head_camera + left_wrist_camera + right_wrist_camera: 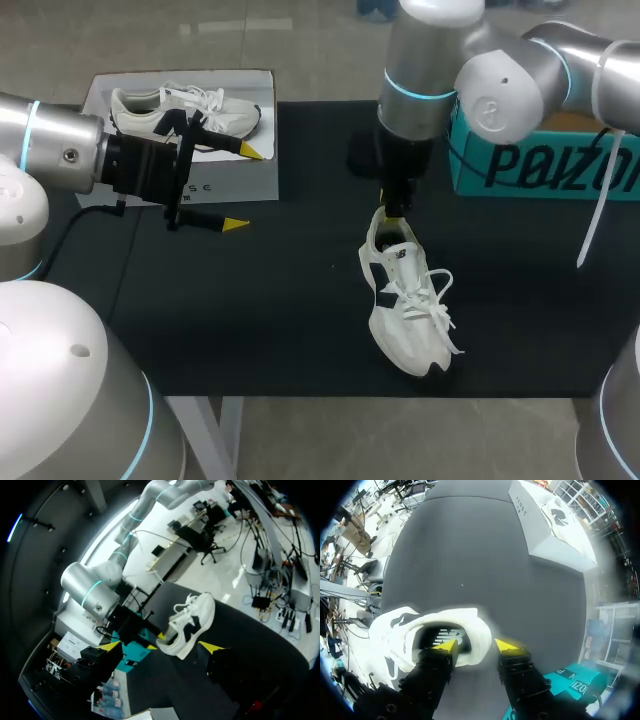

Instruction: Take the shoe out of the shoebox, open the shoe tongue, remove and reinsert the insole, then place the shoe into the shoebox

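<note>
In the head view, the main risk is a poor hold at the heel. The right gripper (393,208) comes straight down on the back of the shoe (405,300). If it closes on the collar alone, the shoe could swing or slip out when lifted. The laces spill loose toward the lower right and could snag. The shoe lies at centre right on the black table (280,300), toe toward the lower edge. A teal box (540,165) sits at upper right and a white box (100,95) at upper left. The left gripper (243,187) hangs at the left with its fingers spread wide, holding nothing.

In the left wrist view, a sideways tug from the right arm would probably roll the shoe (192,620). It lies well ahead of the left gripper's parted yellow tips, which do not touch it.

In the right wrist view, closing off-centre could crush the heel wall or catch the insole. One finger (447,646) sits inside the shoe's (395,630) opening and the other just outside the heel. The fingers stand apart and neither is clearly pressing.
</note>
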Motion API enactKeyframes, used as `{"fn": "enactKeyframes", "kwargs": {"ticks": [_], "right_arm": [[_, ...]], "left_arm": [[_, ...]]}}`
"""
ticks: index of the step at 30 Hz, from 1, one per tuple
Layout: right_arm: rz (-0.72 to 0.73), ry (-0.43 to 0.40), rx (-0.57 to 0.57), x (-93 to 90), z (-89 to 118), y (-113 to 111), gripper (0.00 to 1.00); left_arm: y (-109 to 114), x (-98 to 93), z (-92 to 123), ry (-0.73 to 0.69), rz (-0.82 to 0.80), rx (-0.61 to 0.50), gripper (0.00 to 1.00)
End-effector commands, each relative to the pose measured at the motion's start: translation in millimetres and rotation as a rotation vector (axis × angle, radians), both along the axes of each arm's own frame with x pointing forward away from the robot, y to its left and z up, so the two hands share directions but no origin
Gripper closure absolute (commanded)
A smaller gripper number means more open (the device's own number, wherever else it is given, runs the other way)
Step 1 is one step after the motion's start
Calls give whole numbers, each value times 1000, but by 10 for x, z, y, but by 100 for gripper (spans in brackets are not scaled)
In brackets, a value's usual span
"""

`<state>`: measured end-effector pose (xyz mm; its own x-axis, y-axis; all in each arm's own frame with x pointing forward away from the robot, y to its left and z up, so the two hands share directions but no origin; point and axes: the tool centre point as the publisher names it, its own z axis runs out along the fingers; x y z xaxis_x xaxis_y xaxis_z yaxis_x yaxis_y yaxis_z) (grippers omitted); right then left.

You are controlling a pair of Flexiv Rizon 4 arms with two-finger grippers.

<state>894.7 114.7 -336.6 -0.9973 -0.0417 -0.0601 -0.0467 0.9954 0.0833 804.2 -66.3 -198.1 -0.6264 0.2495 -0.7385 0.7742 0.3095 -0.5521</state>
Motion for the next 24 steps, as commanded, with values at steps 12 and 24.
{"fn": "enactKeyframes", "kwargs": {"ticks": [12,24], "right_arm": [[-1,21,1,-18,-200,42,58],[-21,15,1,-51,-230,-31,64]], "left_arm": [[-4,1,4,1,-1,4,0],[-4,1,4,1,-1,4,0]]}}
